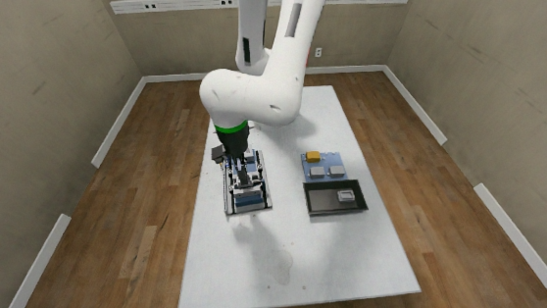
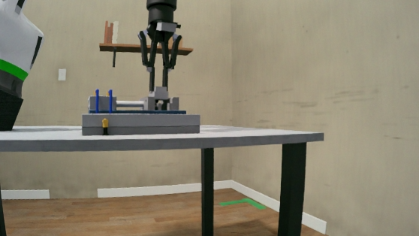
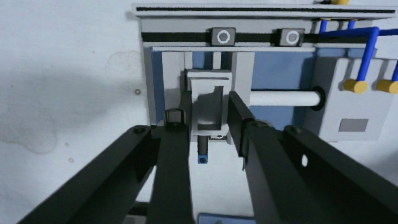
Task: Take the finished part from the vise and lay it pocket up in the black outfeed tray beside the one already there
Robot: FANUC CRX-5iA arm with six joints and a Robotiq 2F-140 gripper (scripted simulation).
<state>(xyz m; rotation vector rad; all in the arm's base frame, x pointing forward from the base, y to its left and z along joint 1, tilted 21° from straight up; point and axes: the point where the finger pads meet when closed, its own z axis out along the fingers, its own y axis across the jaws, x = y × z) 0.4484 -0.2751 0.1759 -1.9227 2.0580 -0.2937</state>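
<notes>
The grey vise (image 1: 246, 183) stands on the left side of the white table. The finished grey part with a pocket on top (image 3: 209, 105) hangs just above the vise jaws. My gripper (image 3: 209, 105) points straight down over it, with its black fingers shut on the part's two sides. In the side view the fingers (image 2: 158, 87) hold the part (image 2: 161, 94) raised above the jaws. The black outfeed tray (image 1: 335, 197) lies at the right and holds one pocketed part (image 1: 346, 196) a little right of its middle.
A blue pallet (image 1: 323, 166) behind the tray carries two plain grey blocks (image 1: 327, 171) and an orange block (image 1: 313, 156). Blue handles (image 2: 103, 100) and a white screw rod (image 3: 282, 98) stick out of the vise. A small yellow-topped peg (image 2: 105, 124) stands at the vise base.
</notes>
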